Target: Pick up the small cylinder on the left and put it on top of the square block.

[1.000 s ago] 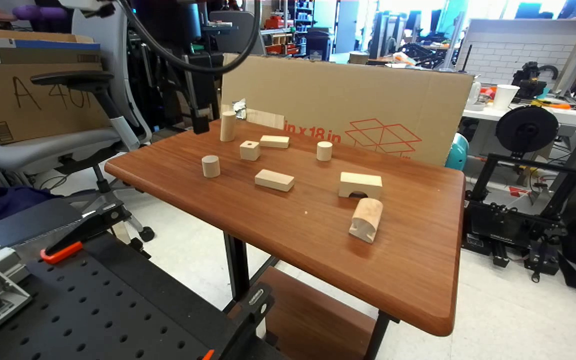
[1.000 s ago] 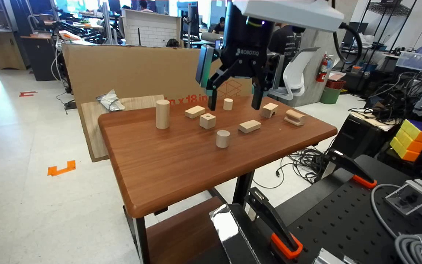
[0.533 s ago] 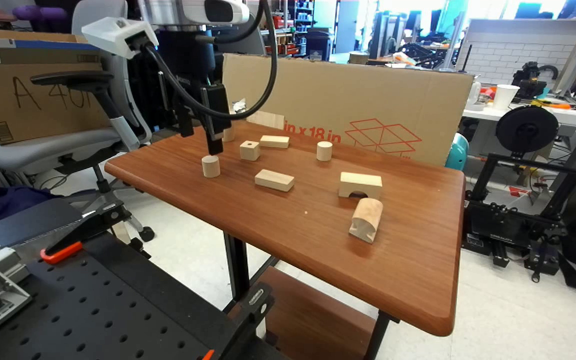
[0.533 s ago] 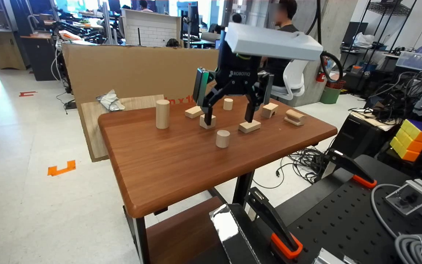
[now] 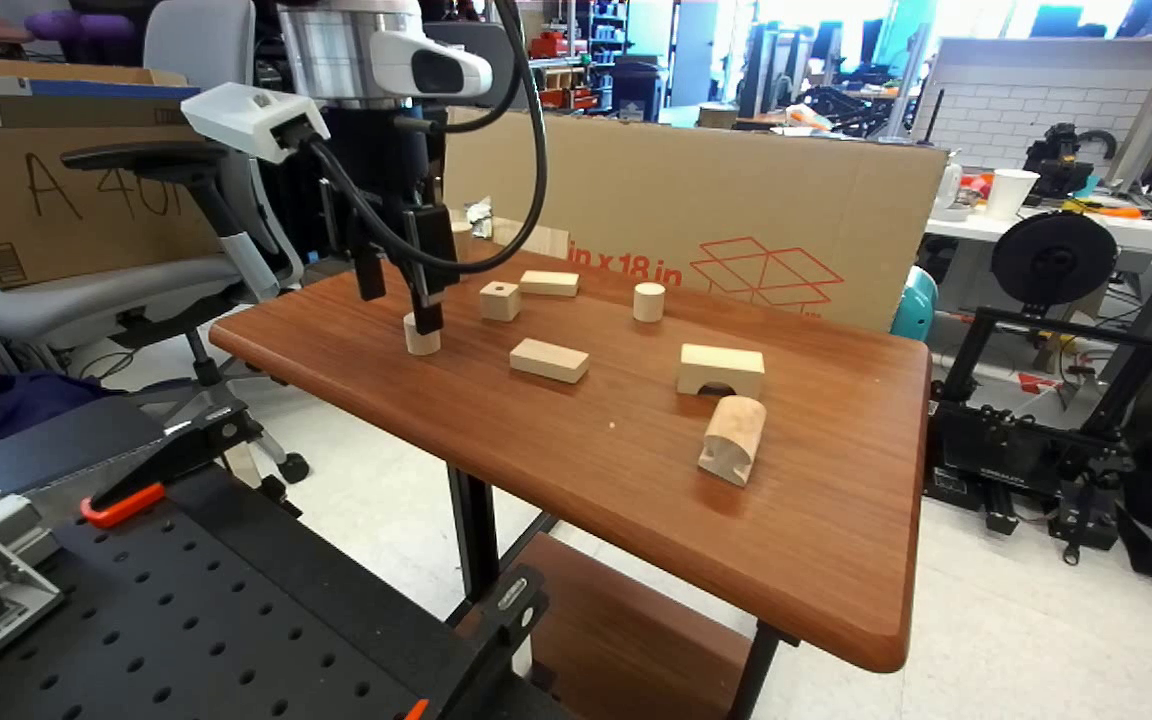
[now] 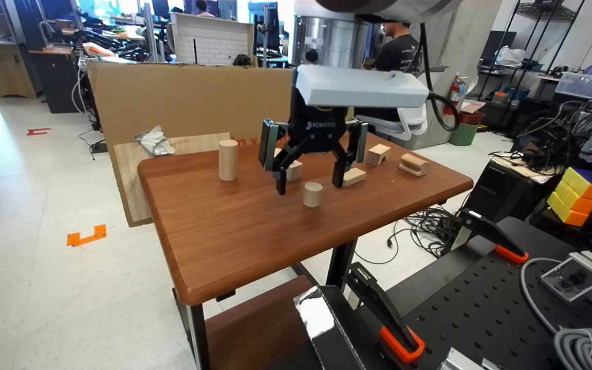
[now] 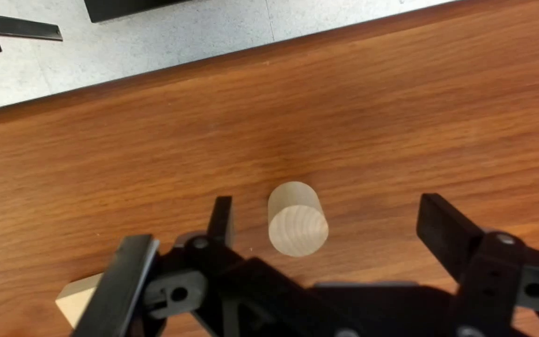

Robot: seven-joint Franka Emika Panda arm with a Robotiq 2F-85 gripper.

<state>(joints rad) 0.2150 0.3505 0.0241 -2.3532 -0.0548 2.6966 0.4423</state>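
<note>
"Claw [image 6: 309, 188] status?"
"Spread, empty; I'd call this the approach. The small cylinder [image 7: 298, 222] stands nearby on the desk [image 5: 626, 400]."
"Next?"
"I should centre, lower, pinch; square block [image 5: 499, 302] afterwards."

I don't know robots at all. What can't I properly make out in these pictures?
Square block: partly hidden in an exterior view by the gripper.
Small cylinder: in an exterior view, the gripper covers part of its top.
Pale block: partly covered by the gripper in the wrist view; full shape unclear.
Robot arm: cut off by the top edge in both exterior views.
</note>
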